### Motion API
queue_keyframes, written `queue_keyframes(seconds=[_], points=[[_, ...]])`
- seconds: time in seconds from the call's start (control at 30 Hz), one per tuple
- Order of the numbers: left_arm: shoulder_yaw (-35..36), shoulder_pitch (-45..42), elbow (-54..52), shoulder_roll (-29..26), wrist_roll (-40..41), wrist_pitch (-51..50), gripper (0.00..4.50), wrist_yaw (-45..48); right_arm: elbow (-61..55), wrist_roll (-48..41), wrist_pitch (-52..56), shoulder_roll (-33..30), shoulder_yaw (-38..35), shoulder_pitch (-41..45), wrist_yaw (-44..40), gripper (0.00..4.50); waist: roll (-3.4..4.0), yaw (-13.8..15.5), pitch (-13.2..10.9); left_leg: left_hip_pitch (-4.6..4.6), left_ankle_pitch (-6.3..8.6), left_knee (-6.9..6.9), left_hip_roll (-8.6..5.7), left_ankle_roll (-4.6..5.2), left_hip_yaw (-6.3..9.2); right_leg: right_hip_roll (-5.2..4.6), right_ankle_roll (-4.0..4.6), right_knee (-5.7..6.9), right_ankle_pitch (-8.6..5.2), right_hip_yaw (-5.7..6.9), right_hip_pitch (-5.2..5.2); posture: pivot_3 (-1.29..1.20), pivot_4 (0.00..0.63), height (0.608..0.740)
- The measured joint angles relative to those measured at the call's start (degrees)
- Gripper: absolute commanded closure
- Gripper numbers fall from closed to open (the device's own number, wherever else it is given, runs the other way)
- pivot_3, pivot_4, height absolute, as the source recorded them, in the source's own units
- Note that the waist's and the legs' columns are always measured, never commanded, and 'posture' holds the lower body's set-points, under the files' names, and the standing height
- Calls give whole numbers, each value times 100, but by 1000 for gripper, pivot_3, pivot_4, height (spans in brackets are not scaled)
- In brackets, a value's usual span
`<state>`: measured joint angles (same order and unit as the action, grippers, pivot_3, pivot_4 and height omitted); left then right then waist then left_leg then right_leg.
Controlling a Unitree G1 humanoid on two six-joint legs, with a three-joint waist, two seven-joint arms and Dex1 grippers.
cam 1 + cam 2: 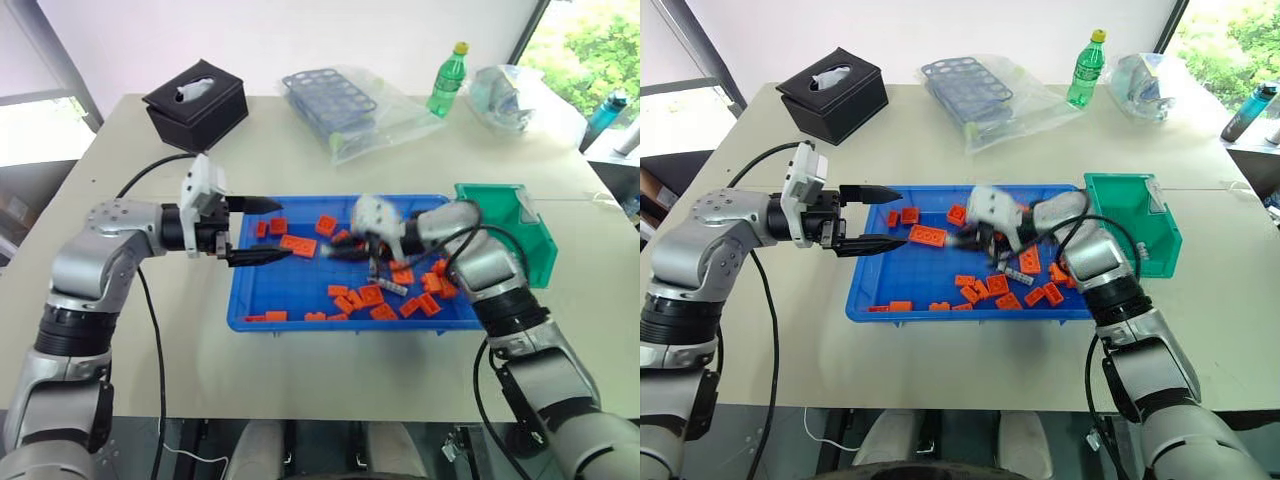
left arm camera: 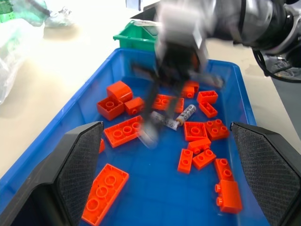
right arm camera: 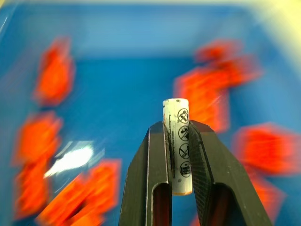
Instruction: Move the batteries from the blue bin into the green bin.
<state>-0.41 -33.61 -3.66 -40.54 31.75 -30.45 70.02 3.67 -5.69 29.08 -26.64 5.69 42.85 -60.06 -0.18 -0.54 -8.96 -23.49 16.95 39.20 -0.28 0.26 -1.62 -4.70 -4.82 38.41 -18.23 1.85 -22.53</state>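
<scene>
Beige table (image 1: 330,370) under blue bin (image 1: 250,300); R gripper (image 3: 178,141) pinches battery (image 3: 177,141), L gripper (image 1: 262,231) wide, window (image 1: 585,40) prob. behind.

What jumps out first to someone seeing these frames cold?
The big blue bin at table centre, littered with orange bricks, grabs the eye. Over its middle the right tool pinches a white battery between its fingers, while the left tool hangs open over the bin's left end. The green bin sits against the blue bin's right end.
</scene>
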Motion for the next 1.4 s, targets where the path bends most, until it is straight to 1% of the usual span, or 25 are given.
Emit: queue_keyframes(seconds=[0.03,0.1,0.2,0.3,0.37,0.47,0.53,0.6,0.7,0.8,0.9,1.0,1.17,1.4], points=[[0,37,-10,4,0,0,0,-12,-217,-117,334,-56,-367,-25,320,4460,0,7,0,0,0,0,-2,0,0,-2,0,-2,0,0,1,0,150,730],[1,84,-30,5,0,0,0,-19,-459,-221,697,-233,-784,-99,675,4460,0,12,0,-1,1,-1,-4,2,1,-3,0,-2,0,0,1,0,150,730],[6,134,-53,5,1,4,0,-16,-711,-244,1163,-812,-1517,-499,1220,4460,0,26,0,-2,3,-4,-5,6,0,-3,0,-9,0,0,4,0,150,730],[9,135,-50,3,0,6,0,-12,-700,-234,1423,-1051,-1861,-709,1504,4460,0,-1,0,-2,4,-6,-4,6,-2,-2,0,-10,0,-1,3,0,150,730],[-13,92,-41,76,-3,37,0,-13,-774,-251,1751,-1085,-2239,-909,1908,4460,0,-49,0,1,3,-10,6,5,-7,9,0,-9,0,-5,-1,0,150,730],[-55,35,32,116,-25,103,0,-15,-981,-248,1941,-1119,-2366,-1425,2212,4460,1,-36,0,1,3,-11,9,5,-9,12,0,-9,0,-6,-2,0,150,730],[-59,18,53,121,-50,118,0,-14,-1099,-243,1950,-1162,-2275,-1596,2306,3457,1,-34,-1,1,3,-10,7,5,-12,11,0,-10,0,-10,-3,0,150,730],[-60,3,68,122,-58,128,0,-11,-1191,-250,1965,-1210,-2239,-1608,2405,2764,1,-24,-1,1,3,-10,7,5,-12,12,0,-10,0,-10,-2,0,150,730],[-59,-35,118,121,-79,132,0,-4,-1231,-237,1921,-1309,-2200,-1591,2562,1296,1,-15,-1,1,3,-9,6,5,-12,11,0,-10,0,-10,-1,0,150,730],[-58,-37,132,121,-96,146,0,-2,-1173,-198,1772,-1336,-2051,-1496,2689,1296,1,-14,-1,1,3,-8,5,5,-12,10,0,-10,0,-10,-1,0,150,730],[-58,-37,131,124,-111,178,0,-10,-1121,-324,1638,-1297,-1895,-1086,2663,1296,2,-33,-1,1,3,-9,8,5,-12,14,0,-10,0,-10,-4,0,150,730],[-59,-37,127,134,-113,204,0,-21,-1379,-621,1798,-1095,-1602,-718,2519,1296,1,-48,-1,1,3,-10,13,5,-10,19,0,-10,0,-10,-4,0,150,730],[-57,-35,125,136,-114,205,0,-38,-1797,-1026,2742,-589,-896,-834,2541,1296,1,17,-1,-2,3,-7,4,6,-5,8,0,-9,0,-9,0,0,150,730],[-55,-21,68,134,-113,204,0,-103,-2522,-1592,3958,-551,-115,-1322,2457,1296,1,-13,-1,-5,8,-6,0,13,-4,5,0,-11,0,-9,-1,0,150,730]])
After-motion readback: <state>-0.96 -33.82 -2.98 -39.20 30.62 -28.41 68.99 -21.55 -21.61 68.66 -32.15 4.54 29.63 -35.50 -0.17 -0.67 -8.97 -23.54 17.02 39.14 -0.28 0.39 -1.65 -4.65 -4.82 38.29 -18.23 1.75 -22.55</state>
